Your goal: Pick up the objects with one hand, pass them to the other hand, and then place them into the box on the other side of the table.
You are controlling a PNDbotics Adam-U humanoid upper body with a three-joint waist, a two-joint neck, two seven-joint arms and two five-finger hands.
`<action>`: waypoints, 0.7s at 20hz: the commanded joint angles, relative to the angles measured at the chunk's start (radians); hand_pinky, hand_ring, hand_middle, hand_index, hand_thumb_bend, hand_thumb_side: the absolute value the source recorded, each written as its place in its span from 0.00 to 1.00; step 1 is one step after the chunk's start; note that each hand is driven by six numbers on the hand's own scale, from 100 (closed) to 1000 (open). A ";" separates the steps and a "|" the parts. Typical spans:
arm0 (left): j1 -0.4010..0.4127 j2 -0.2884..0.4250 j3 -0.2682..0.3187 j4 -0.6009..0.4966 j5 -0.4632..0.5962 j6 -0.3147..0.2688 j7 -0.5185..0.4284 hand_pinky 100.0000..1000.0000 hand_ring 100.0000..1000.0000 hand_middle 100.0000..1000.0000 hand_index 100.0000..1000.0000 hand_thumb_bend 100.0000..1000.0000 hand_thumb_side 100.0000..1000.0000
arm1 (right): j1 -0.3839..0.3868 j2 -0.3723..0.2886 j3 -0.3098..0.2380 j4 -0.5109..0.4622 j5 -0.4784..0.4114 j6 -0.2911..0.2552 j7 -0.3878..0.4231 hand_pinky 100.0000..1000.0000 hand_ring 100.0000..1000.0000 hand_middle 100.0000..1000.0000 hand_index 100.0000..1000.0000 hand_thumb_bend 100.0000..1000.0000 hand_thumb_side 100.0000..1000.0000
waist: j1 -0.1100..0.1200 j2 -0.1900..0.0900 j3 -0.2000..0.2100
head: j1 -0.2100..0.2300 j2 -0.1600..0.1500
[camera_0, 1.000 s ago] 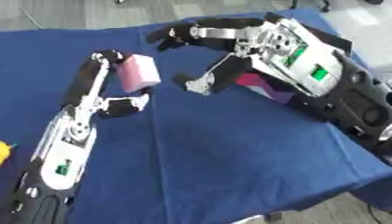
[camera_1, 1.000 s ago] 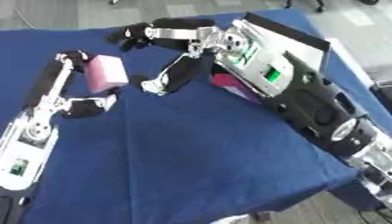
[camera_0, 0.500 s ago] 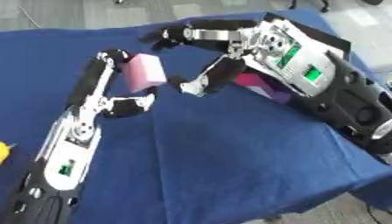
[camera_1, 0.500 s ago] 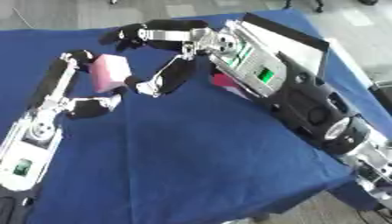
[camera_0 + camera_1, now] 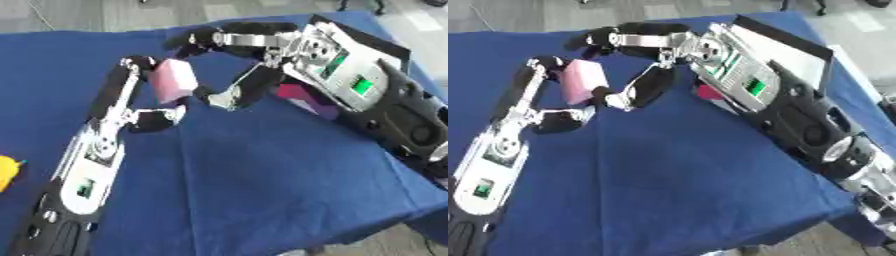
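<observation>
A pink block (image 5: 172,80) is held above the blue table, pinched between the fingers and thumb of my left hand (image 5: 149,120), which rises from the lower left. My right hand (image 5: 262,45) comes in from the right and stands open around the block. Its fingers (image 5: 197,39) arch over the block's top and its thumb (image 5: 229,96) lies just below and to the right of the block. I cannot tell whether the right hand touches it. The black box (image 5: 785,47) with a pale inside stands at the far right, partly hidden behind my right arm.
A magenta thing (image 5: 302,97) shows by the box under my right forearm. A yellow object (image 5: 7,172) lies at the left edge. The blue tablecloth (image 5: 254,175) fills the foreground, and its front edge runs along the lower right.
My left hand has brought the pink block a little to the right, closer in between my right hand's fingers and thumb. The right hand has stayed spread open around it.
</observation>
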 commanded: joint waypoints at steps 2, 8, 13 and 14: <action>-0.024 -0.014 0.006 -0.006 0.000 0.005 0.011 0.68 0.73 0.49 0.52 0.09 0.06 | -0.015 -0.019 -0.006 -0.028 -0.003 0.008 0.008 0.99 0.96 1.00 1.00 0.00 0.11 | -0.008 0.001 -0.003 | -0.001 0.006; -0.028 -0.017 -0.001 -0.016 0.014 0.000 0.017 0.68 0.73 0.49 0.52 0.08 0.08 | -0.014 -0.021 -0.007 -0.028 0.010 0.013 0.010 0.99 0.96 1.00 1.00 0.00 0.11 | -0.007 0.004 -0.004 | -0.013 0.006; -0.026 -0.015 -0.011 -0.039 0.033 -0.016 0.003 0.68 0.73 0.49 0.53 0.08 0.08 | -0.014 -0.022 -0.008 -0.013 0.036 0.005 -0.002 0.99 0.95 1.00 1.00 0.00 0.09 | -0.009 0.005 -0.001 | -0.021 0.006; -0.026 -0.014 -0.012 -0.041 0.033 -0.018 0.001 0.68 0.73 0.49 0.53 0.08 0.08 | -0.014 -0.022 -0.009 -0.009 0.041 0.003 -0.005 0.99 0.95 1.00 1.00 0.00 0.08 | -0.009 0.005 0.000 | -0.022 0.006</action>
